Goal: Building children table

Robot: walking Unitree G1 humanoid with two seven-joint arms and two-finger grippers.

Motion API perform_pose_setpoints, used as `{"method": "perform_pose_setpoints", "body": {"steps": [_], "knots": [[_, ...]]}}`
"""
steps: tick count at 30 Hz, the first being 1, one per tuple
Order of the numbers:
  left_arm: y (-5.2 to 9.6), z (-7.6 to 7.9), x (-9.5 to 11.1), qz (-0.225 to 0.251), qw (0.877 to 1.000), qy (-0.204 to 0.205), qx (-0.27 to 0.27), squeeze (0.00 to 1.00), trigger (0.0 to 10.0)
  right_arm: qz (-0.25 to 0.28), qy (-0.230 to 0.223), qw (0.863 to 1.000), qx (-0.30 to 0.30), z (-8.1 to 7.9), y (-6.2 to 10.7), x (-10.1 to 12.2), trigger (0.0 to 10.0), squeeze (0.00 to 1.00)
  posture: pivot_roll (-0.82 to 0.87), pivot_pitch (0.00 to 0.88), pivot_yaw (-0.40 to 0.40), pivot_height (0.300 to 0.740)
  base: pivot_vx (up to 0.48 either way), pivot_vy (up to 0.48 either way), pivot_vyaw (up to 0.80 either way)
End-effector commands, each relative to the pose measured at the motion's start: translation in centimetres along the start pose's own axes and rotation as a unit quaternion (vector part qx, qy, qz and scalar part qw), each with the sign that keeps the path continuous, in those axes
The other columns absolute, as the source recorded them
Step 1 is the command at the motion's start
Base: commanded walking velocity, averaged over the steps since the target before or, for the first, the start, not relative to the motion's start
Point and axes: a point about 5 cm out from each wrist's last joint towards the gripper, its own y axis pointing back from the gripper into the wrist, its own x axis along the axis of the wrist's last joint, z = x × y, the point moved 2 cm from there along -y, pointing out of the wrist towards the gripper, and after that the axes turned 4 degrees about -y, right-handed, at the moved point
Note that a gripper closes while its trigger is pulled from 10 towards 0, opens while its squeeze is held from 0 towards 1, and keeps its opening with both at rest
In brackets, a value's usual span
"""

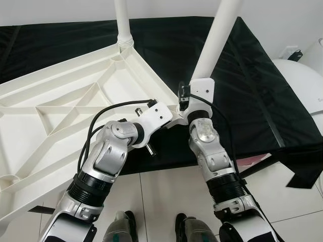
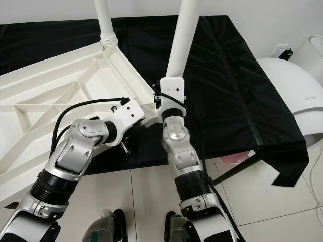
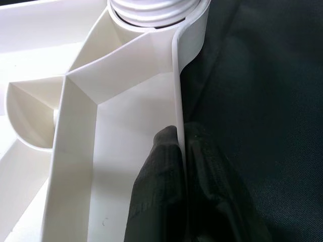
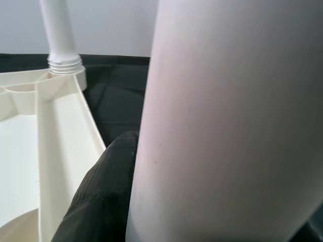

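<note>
Leg-fitting looks to be the step in hand: the right gripper [image 4: 132, 201] is clenched around a long white plastic table leg [image 1: 218, 38] rising through the upper middle of the head views, its lower end near the tabletop's near corner. The left gripper [image 3: 184, 166] pinches the thin outer rim of the upturned white ribbed plastic tabletop [image 1: 60, 106], one black finger [image 3: 156, 186] on the inside of the rim. That tabletop fills the left half of the frame, lying underside-up on a black cloth-covered surface [image 1: 252, 75], with another white leg [image 1: 122, 22] already standing in its far corner socket at upper centre. Next, I judge, the held leg must be turned in its near corner socket to screw it tight while the rim is steadied.
</note>
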Motion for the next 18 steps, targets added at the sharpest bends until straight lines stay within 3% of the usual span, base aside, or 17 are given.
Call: {"method": "perform_pose_setpoints", "body": {"steps": [1,9,12,18], "knots": [[0.43,-0.68,0.85,0.012,0.999,-0.017,0.050,0.00,10.0,-0.028,-0.004,1.000,-0.005,0.77,0.41,-1.27,10.0,0.00,-0.11,0.204,-0.027,0.740,0.000,0.000,0.00],[0.32,-0.53,0.94,0.013,0.999,-0.017,0.048,0.00,10.0,-0.034,0.000,0.999,0.039,1.43,0.12,-1.19,10.0,0.00,-0.11,0.197,-0.028,0.740,0.000,0.000,0.00],[0.29,-0.45,0.98,0.014,0.999,-0.017,0.047,0.00,10.0,-0.038,0.004,0.995,0.089,1.20,-0.13,-1.09,10.0,0.00,-0.11,0.191,-0.029,0.740,0.000,0.000,0.00],[0.31,-0.40,0.94,0.014,0.999,-0.017,0.048,0.00,10.0,-0.047,0.000,0.990,0.134,1.45,-0.30,-1.03,10.0,0.00,-0.11,0.185,-0.030,0.740,0.000,0.000,0.00]]}}
